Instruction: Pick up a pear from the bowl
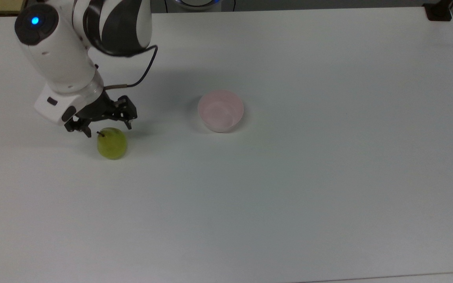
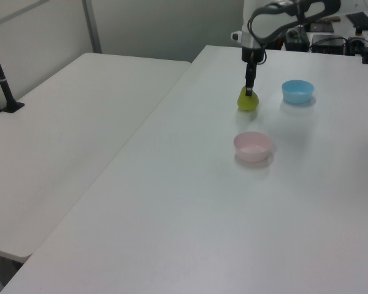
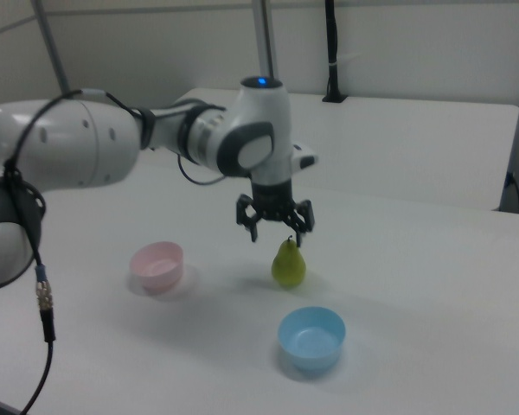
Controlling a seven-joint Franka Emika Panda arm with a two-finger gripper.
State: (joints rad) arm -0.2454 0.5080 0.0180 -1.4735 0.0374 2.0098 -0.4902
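Observation:
The yellow-green pear (image 1: 111, 144) stands upright on the white table, stem up, well to the top view's left of the pale pink bowl (image 1: 220, 112), which holds nothing. My gripper (image 1: 109, 129) hangs just above the pear's stem, open, its fingers spread to either side and touching nothing. In the right view the gripper (image 3: 277, 232) hovers over the pear (image 3: 288, 264), with the pink bowl (image 3: 156, 264) on the right view's left. The left view has the pear (image 2: 248, 101) below the gripper (image 2: 249, 86) and behind the pink bowl (image 2: 253, 146).
A light blue bowl (image 3: 311, 337) sits close to the pear, also seen as the blue bowl (image 2: 297, 90) on the left view's right. A second white table (image 2: 61, 135) adjoins on the left view's left, with a black post (image 2: 0, 76) on it.

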